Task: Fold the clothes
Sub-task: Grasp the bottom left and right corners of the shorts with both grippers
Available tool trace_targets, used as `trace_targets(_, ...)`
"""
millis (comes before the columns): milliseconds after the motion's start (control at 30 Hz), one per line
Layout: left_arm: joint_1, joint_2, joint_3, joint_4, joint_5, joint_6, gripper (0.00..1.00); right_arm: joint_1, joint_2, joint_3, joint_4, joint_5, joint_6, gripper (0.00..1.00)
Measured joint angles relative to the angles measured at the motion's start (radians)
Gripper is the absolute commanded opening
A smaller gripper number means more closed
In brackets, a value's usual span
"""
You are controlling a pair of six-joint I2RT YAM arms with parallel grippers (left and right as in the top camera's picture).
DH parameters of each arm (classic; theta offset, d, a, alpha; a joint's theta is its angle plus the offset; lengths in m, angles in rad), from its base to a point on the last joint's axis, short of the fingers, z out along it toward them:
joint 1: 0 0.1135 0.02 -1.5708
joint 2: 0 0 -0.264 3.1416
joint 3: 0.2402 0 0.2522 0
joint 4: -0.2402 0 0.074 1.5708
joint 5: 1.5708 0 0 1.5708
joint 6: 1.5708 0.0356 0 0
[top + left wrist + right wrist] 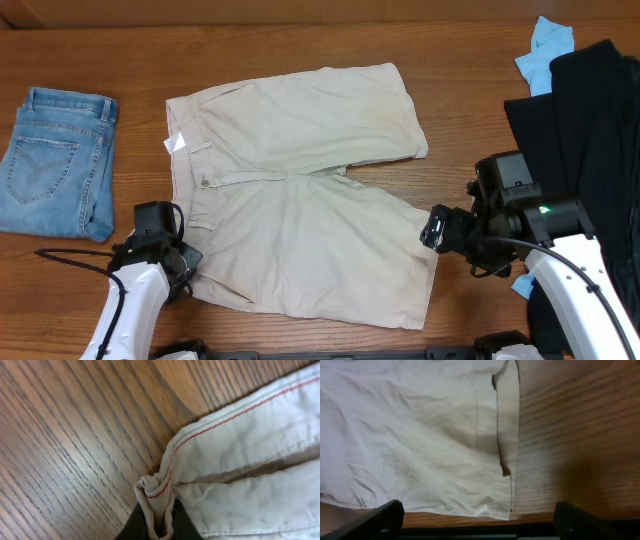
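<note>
The pale beige khaki shorts (300, 190) lie spread flat on the wooden table, waistband to the left, both legs pointing right. My left gripper (185, 265) is shut on the near corner of the waistband; the left wrist view shows the bunched corner with red stitching (157, 492) pinched between the fingers (160, 527). My right gripper (432, 228) is open at the hem of the near leg; its wide-apart fingers (477, 517) frame the hem corner (505, 485) without touching it.
Folded blue jeans (55, 160) lie at the far left. A black garment (590, 120) and a light blue cloth (545, 50) are piled at the right edge. The near table edge (470, 525) runs just below the shorts.
</note>
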Motion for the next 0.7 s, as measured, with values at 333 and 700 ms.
trace_targets(333, 0.000, -0.009, 0.198, -0.218, 0.077, 0.103, 0.04, 0.012, 0.000, -0.210, 0.018, -0.143, 0.041, 1.00)
trace_targets(700, 0.000, -0.011, 0.262, -0.228, 0.092, 0.129, 0.04, 0.024, 0.002, -0.512, 0.145, -0.396, 0.044, 0.86)
